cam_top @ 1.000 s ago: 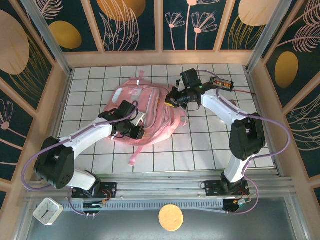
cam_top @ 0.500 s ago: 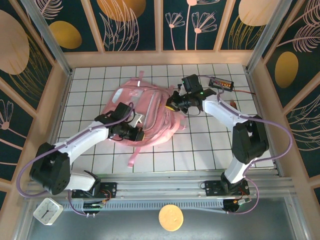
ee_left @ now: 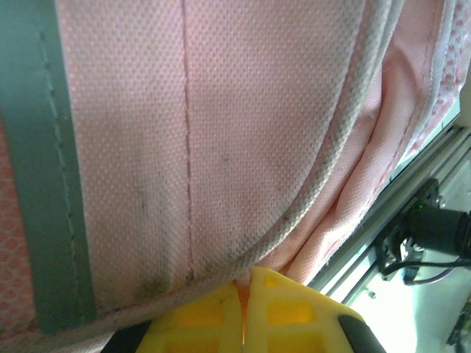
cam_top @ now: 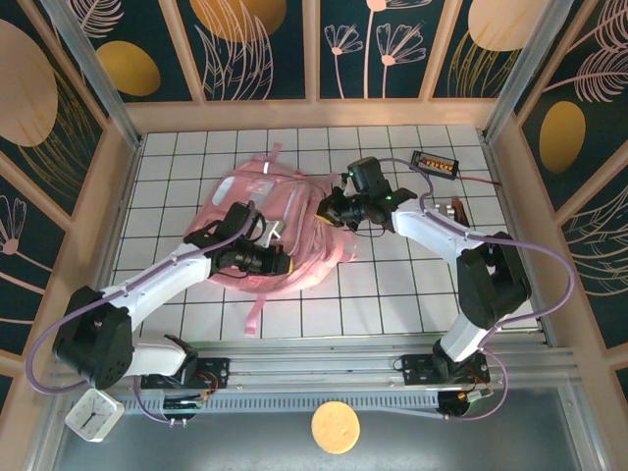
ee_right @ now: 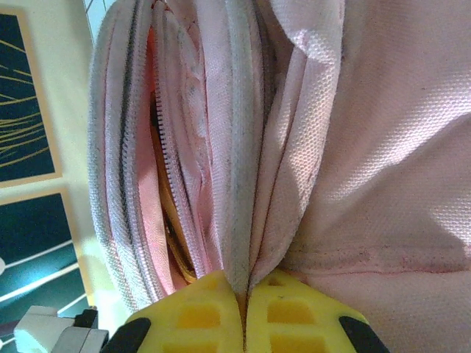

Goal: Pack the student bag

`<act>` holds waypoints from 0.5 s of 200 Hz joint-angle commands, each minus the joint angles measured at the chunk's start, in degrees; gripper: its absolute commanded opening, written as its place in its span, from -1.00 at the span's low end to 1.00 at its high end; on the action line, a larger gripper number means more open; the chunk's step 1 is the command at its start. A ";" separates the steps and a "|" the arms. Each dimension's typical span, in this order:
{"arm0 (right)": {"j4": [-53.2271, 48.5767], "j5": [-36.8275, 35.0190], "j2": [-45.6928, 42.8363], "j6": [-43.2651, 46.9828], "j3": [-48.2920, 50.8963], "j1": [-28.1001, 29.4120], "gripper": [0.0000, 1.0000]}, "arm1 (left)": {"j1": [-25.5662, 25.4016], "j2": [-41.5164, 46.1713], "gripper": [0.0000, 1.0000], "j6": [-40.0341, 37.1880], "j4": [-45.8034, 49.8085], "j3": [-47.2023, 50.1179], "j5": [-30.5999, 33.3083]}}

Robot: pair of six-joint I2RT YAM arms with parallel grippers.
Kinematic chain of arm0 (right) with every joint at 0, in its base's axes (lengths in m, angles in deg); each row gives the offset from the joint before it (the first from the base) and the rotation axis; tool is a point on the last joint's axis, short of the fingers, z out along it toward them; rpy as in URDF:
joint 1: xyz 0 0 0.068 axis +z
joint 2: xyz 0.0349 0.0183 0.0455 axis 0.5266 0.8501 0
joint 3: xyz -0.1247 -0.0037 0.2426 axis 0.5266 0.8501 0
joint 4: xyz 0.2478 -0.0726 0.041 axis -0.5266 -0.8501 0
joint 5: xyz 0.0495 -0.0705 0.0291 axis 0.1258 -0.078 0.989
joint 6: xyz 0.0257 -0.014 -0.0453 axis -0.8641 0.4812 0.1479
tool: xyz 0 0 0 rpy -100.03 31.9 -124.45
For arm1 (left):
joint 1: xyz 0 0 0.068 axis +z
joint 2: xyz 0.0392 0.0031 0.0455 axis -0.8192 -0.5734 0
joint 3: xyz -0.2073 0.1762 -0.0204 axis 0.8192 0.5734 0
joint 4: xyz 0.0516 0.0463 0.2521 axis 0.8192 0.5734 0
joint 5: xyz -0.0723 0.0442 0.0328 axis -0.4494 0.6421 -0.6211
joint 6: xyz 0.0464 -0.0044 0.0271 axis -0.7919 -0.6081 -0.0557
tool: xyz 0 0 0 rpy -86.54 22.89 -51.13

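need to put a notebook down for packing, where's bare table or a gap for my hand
Bare table lies near-centre, bordered by the student bag, the right arm and the front rail. Another patch sits far left, between bag and left wall. Crowded: the middle, where left tool and right tool pinch the bag, and far right around the black device.

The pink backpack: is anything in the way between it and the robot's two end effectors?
Nothing visible. The left end effector is shut directly on a fold of the pink backpack, and the right end effector is shut on one of its piped seams.
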 commanded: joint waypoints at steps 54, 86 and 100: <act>3.39 0.37 -2.80 1.39 1.54 3.02 -1.00 | -1.14 -0.98 -1.00 7.12 -8.08 -2.88 -1.23; -6.09 -5.47 -5.68 9.18 0.50 1.57 -0.23 | -1.16 1.38 -0.37 8.80 -7.97 0.52 -0.03; -9.19 -7.69 -7.31 11.78 0.46 1.22 0.08 | -1.14 3.52 -0.14 10.06 -7.68 1.98 0.66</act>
